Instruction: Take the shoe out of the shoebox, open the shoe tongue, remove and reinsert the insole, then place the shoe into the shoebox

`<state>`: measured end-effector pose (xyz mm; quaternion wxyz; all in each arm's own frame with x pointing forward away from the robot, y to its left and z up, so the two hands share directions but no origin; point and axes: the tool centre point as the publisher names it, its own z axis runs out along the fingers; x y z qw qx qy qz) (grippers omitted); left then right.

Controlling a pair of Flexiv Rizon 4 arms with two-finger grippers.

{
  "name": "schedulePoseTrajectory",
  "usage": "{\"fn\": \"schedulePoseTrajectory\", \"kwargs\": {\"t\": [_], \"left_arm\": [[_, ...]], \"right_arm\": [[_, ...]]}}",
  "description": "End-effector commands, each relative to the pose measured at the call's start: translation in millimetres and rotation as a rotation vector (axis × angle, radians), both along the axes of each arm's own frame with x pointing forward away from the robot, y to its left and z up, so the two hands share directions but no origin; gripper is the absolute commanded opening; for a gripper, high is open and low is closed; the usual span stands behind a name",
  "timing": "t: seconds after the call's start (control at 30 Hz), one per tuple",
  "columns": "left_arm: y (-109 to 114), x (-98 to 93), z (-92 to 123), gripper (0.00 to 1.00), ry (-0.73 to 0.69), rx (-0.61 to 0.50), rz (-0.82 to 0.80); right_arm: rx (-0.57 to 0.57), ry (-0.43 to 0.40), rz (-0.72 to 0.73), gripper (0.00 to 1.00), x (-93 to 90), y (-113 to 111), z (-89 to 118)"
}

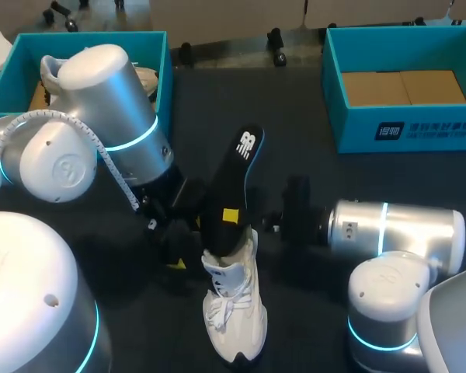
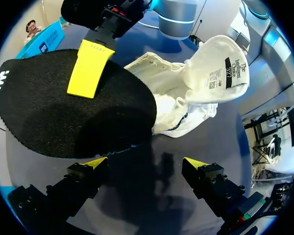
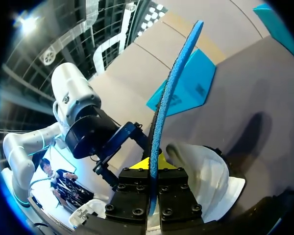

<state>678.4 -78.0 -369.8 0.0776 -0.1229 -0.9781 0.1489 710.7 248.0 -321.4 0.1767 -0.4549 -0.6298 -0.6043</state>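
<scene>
A white shoe lies on the dark table, toe toward the front edge. Out of its opening rises a black insole with a blue underside, standing nearly upright. My right gripper comes in from the right and is shut on the insole low down. In the right wrist view the insole runs edge-on up from between the shut fingers, with the shoe just beside them. My left gripper is open, just left of the shoe; the insole and the shoe lie ahead of it, untouched.
A teal shoebox at the back left holds another pale shoe, partly hidden by my left arm. A second teal shoebox with a bare cardboard floor stands at the back right.
</scene>
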Motion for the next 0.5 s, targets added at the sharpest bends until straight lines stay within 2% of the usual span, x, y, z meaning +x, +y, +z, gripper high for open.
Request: {"fn": "schedulePoseTrajectory", "kwargs": {"t": [0.03, 0.5], "left_arm": [[0.3, -0.4, -0.3, 1.0, -0.001, -0.001, -0.001], [0.3, -0.4, -0.3, 1.0, -0.001, -0.001, -0.001]], "right_arm": [[0.01, -0.004, -0.016, 0.0, -6.7, 3.7, -4.5], [0.014, -0.005, -0.027, 0.0, -12.5, 5.1, -7.2]]}}
